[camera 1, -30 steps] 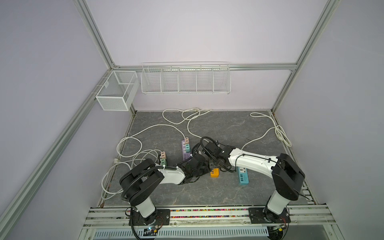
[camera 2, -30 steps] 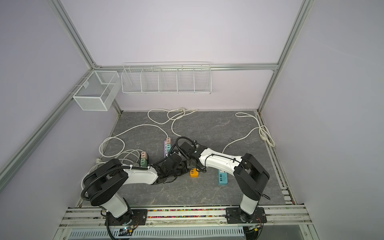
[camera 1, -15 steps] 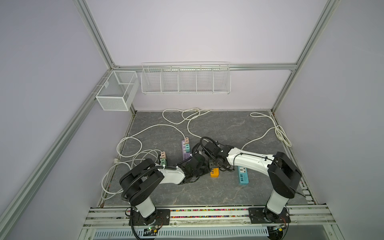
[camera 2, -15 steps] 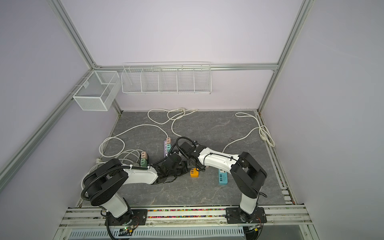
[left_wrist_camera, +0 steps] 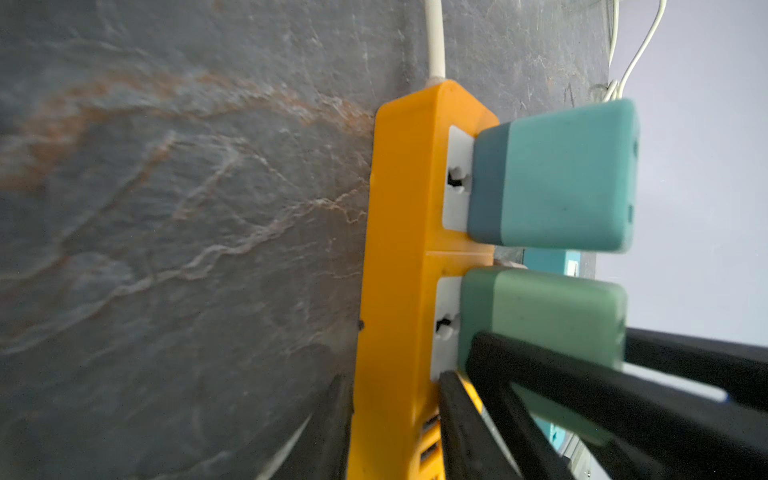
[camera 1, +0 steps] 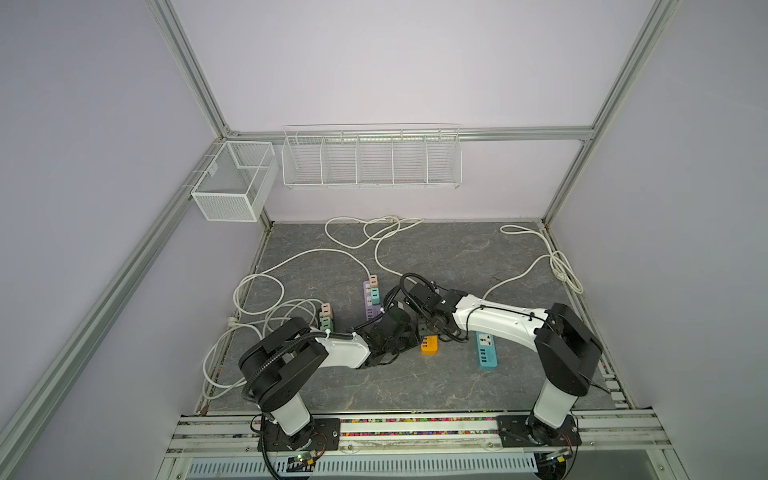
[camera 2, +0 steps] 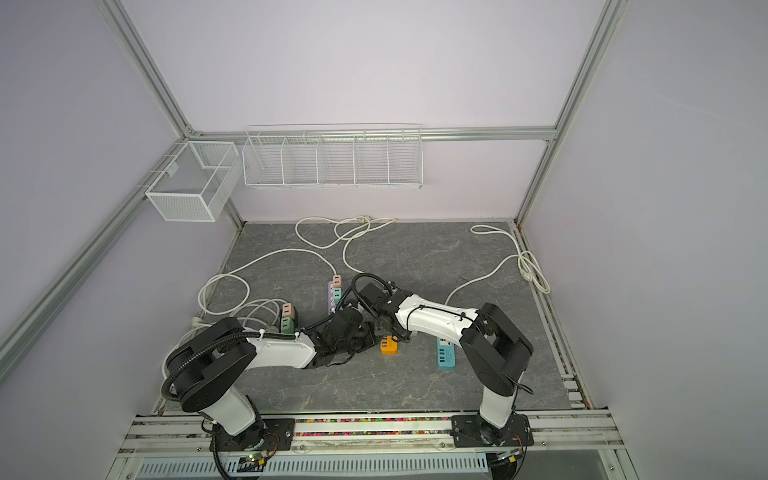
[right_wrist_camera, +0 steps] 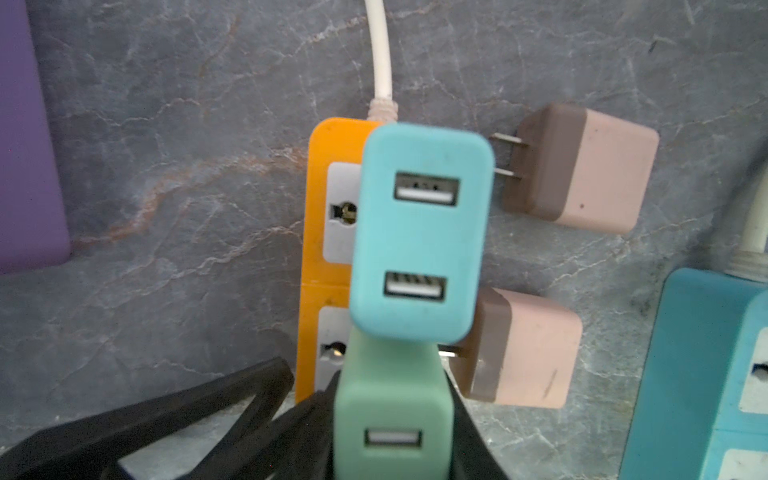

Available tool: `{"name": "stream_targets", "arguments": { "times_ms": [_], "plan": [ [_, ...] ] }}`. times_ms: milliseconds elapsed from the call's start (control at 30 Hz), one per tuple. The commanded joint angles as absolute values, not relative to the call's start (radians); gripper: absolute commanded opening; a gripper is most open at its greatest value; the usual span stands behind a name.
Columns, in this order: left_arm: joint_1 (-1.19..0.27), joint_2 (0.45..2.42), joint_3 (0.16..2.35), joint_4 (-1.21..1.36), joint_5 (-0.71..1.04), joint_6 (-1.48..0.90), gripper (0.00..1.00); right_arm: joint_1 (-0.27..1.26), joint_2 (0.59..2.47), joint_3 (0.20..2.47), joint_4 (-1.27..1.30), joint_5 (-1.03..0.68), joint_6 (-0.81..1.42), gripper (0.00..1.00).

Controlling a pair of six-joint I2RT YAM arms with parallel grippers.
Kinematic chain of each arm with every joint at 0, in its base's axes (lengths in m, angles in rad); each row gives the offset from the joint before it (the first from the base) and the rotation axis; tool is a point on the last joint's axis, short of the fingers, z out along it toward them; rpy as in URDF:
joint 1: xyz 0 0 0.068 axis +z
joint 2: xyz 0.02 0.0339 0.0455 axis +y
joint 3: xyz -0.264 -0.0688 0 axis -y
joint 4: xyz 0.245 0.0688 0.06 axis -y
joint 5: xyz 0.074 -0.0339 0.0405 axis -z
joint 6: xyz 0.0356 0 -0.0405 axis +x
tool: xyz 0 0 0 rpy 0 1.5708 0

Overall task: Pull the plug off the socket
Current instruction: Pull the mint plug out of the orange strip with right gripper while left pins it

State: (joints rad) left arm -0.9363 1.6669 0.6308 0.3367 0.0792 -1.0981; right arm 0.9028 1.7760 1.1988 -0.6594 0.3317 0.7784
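An orange socket strip (left_wrist_camera: 399,249) lies on the dark slate floor, also visible in both top views (camera 1: 429,345) (camera 2: 389,345). Two plugs stand in it: a teal plug (right_wrist_camera: 419,232) near the cord end and a green plug (right_wrist_camera: 390,415) beside it. The green plug (left_wrist_camera: 552,320) sits flush against its white socket face. My right gripper (right_wrist_camera: 392,436) is shut on the green plug, one black finger on each side. My left gripper (left_wrist_camera: 395,436) is shut on the orange strip's USB end, with its fingers (left_wrist_camera: 461,428) pressed against both long sides.
Two loose pink-brown plugs (right_wrist_camera: 582,166) (right_wrist_camera: 523,349) lie right beside the orange strip. A blue strip (camera 1: 486,351) lies to its right, a purple strip (camera 1: 370,301) behind and to its left. White cords loop over the floor (camera 1: 291,266). Wire baskets (camera 1: 370,158) hang on the back wall.
The right arm has shifted only slightly. Both grippers stay together at the orange strip.
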Motion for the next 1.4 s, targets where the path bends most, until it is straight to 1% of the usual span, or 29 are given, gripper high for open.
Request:
{"name": "stream_targets", "arguments": {
  "times_ms": [0,300,600,767,867,1033,1133,1267,1367],
  "plan": [
    [-0.95,1.675,0.637,0.25,0.075,-1.094,0.35,0.897,1.806,1.216,-0.666,0.333,0.775,0.27],
    [-0.961,1.679,0.639,0.246,0.068,-1.097,0.35,0.907,1.795,1.239,-0.687,0.34,0.765,0.21],
    [-0.966,1.69,0.655,0.199,0.056,-1.092,0.32,0.897,1.75,1.211,-0.704,0.37,0.768,0.2],
    [-0.978,1.712,0.666,0.208,0.069,-1.095,0.32,0.896,1.759,1.214,-0.656,0.307,0.785,0.2],
    [-0.982,1.712,0.675,0.182,0.048,-1.095,0.31,0.902,1.776,1.234,-0.652,0.297,0.786,0.19],
    [-0.982,1.69,0.674,0.121,0.012,-1.092,0.29,0.898,1.76,1.238,-0.704,0.352,0.775,0.19],
    [-0.982,1.693,0.675,0.112,0.011,-1.092,0.29,0.885,1.737,1.212,-0.694,0.345,0.783,0.19],
    [-0.985,1.711,0.689,0.146,0.049,-1.097,0.28,0.9,1.762,1.245,-0.703,0.348,0.795,0.17],
    [-0.986,1.702,0.696,0.119,0.026,-1.096,0.28,0.906,1.787,1.272,-0.7,0.325,0.794,0.17]
  ]
}}
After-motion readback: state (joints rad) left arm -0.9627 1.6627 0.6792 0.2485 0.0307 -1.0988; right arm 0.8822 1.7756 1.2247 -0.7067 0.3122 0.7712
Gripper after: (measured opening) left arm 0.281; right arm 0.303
